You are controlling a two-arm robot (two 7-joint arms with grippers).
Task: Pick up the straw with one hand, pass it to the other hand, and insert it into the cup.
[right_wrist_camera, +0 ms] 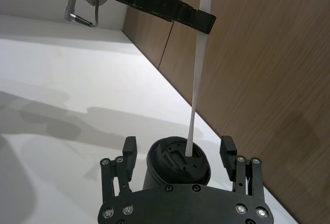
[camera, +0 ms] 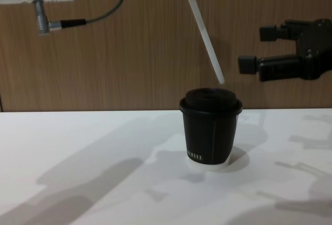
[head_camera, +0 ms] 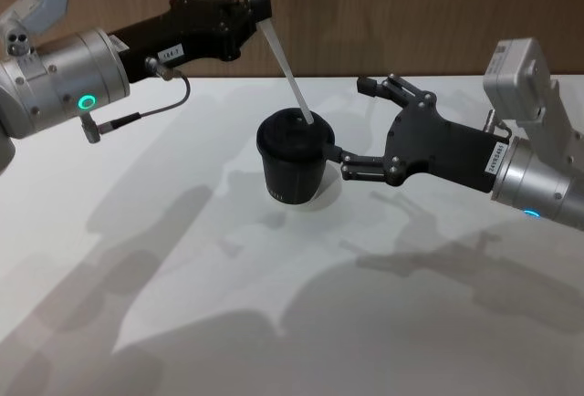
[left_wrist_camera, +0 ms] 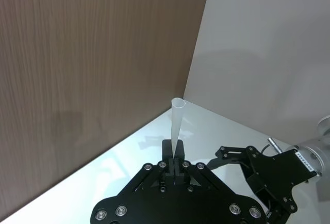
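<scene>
The left gripper (head_camera: pixel 263 5) was clamped on the upper part of the white straw (head_camera: pixel 281 49), high above the table (head_camera: pixel 164 323). The straw slanted down, its lower tip just over the lid of the black cup (head_camera: pixel 290 172). The right gripper (head_camera: pixel 351 120) hovered beside the cup, its 2 fingers spread wide, holding nothing.

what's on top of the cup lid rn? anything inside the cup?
Nothing rests on the lid. The straw is tilted, its tip hanging just above the lid, clamped by the left gripper. The right gripper hovers open near the cup. The lid hides the cup's inside.
</scene>
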